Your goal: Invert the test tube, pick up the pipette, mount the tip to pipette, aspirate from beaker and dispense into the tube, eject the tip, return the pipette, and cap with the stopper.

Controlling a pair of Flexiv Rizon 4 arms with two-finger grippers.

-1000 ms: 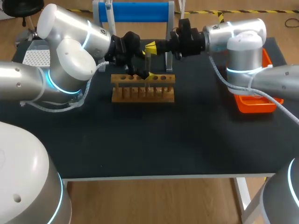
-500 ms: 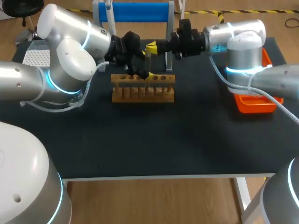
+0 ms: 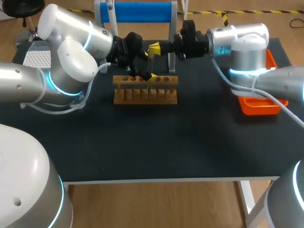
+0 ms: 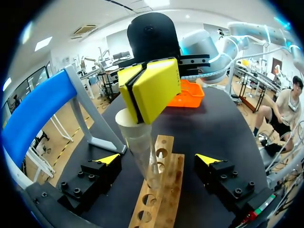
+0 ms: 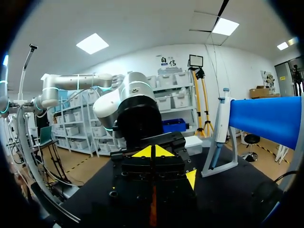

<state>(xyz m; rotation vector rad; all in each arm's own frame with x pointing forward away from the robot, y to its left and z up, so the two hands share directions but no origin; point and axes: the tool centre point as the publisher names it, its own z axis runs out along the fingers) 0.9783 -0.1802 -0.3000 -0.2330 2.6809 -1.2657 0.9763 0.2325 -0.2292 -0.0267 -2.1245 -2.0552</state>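
Pressing on the top of the test tube [image 4: 142,156], the right gripper [image 4: 149,88] has its two yellow pads drawn close together, with no glass between them. Below those pads the tube stands slightly tilted, and its lower end sits at one of the holes in the wooden rack [image 4: 161,190]. I cannot tell how deep it sits in that hole. The left gripper [image 4: 156,160] is spread wide, with its fingers [image 4: 108,159] low on either side of the rack. The tube and the rack's top bar lie between them. Neither left finger touches the glass, and there is a clear gap on both sides, so this gripper holds nothing. From the head view, the right arm's fingers come in above the rack from the far right side. The left arm's fingers come in lower, from the left, at about the height of the rack's top bar. The rack stands on the dark table [image 3: 190,142], directly under both sets of fingers. An orange tray [image 3: 259,108] lies well apart from them, out beside the right arm. A blue-topped stand [image 3: 137,12] stands at the far edge, beyond the right gripper's fingers.
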